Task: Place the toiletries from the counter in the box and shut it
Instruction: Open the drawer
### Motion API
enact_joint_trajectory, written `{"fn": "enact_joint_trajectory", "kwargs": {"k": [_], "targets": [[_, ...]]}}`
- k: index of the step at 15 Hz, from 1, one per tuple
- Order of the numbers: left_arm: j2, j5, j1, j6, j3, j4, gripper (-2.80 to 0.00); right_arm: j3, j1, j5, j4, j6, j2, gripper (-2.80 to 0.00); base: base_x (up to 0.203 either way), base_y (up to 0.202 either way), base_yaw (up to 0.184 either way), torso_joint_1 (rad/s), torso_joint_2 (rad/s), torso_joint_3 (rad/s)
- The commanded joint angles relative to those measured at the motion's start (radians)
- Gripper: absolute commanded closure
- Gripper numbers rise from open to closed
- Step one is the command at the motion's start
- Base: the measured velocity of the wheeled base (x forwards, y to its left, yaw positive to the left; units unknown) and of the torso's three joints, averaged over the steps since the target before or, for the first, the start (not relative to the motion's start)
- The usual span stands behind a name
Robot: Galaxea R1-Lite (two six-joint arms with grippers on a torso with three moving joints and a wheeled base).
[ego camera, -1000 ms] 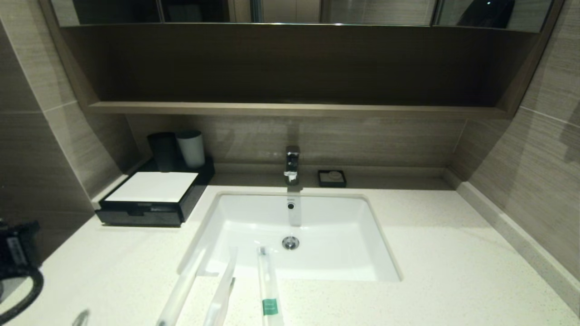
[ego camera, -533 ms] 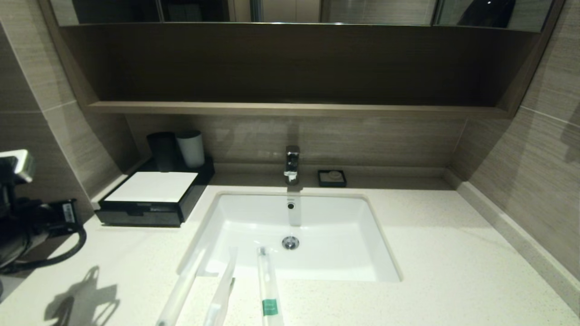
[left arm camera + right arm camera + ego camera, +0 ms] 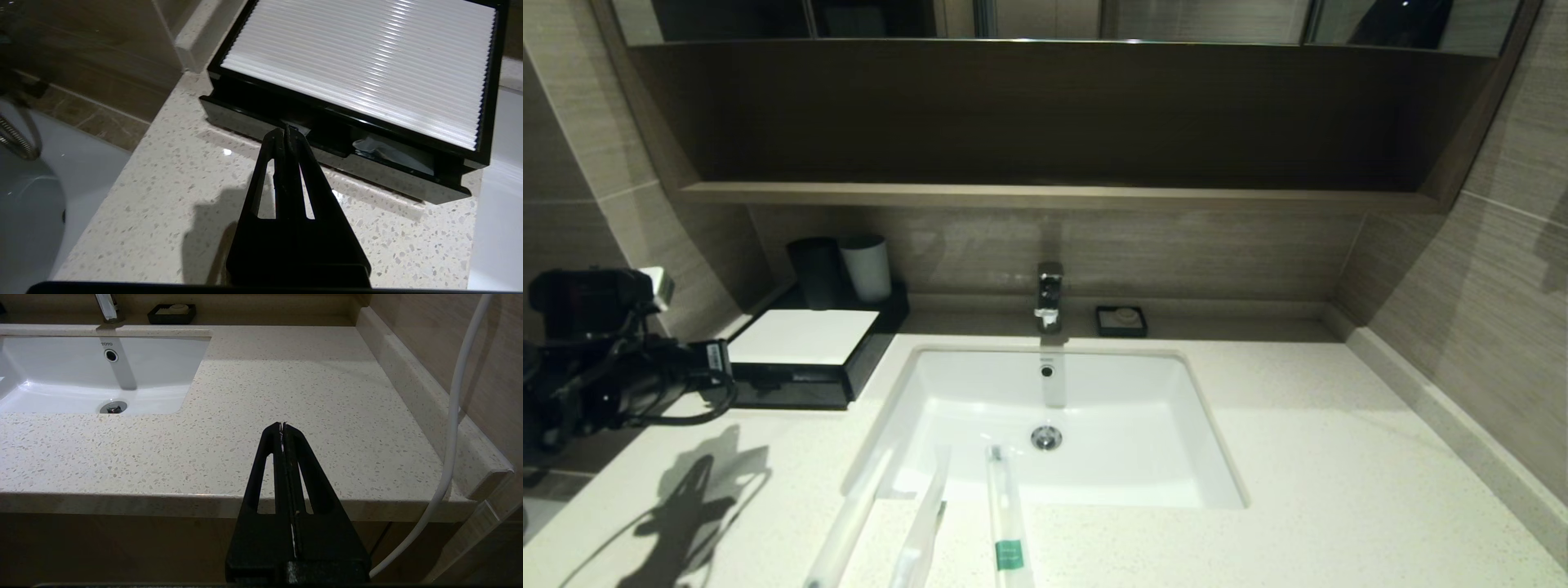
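Toiletries (image 3: 923,523) lie at the counter's (image 3: 1298,457) front edge: three long slim sticks in translucent white wrappers, side by side, their far ends reaching over the front rim of the white sink (image 3: 1143,408). The one nearest the middle carries a small green label band; the other two, to its left, are plain and angle slightly leftward toward the front.

Low and flat, the box (image 3: 805,359) sits at the counter's back left corner, black-walled with a ribbed white top panel. In my left wrist view its shallow drawer (image 3: 384,153) faces me along the front wall, pulled slightly open, with a bit of pale plastic showing inside it. A black cup (image 3: 815,273) and a white cup (image 3: 867,267) stand on the box's rear part.

My left gripper (image 3: 286,130) hangs above the counter's left end, pressed fully together with nothing between its fingers, its tips pointing at the drawer front and just short of it.

My right gripper (image 3: 282,425) is pressed together too, empty, low before the counter's front right edge.
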Motion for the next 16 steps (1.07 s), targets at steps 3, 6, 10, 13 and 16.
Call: {"fn": "enact_joint_trajectory", "kwargs": {"k": [3,6,10,13,16], "targets": [[0.093,-0.082,0.002,0.0,-0.039,-0.019,0.0,0.002,0.0,0.0,0.0,0.0,0.0,0.0,0.0,0.0,0.0,0.0,0.0,0.0],[0.143,-0.098,0.01,0.002,-0.076,-0.019,0.0,0.002,0.0,0.0,0.0,0.0,0.0,0.0,0.0,0.0,0.0,0.0,0.0,0.0],[0.17,-0.099,0.011,0.011,-0.083,-0.015,0.0,0.002,0.0,0.0,0.0,0.0,0.0,0.0,0.0,0.0,0.0,0.0,0.0,0.0],[0.184,-0.1,0.015,0.026,-0.072,-0.019,0.0,0.002,0.0,0.0,0.0,0.0,-0.001,0.0,0.0,0.0,0.0,0.0,0.0,0.0],[0.186,-0.125,0.016,0.028,-0.058,-0.02,0.0,0.002,0.0,0.0,0.0,0.0,-0.002,0.0,0.0,0.0,0.0,0.0,0.0,0.0]]}}
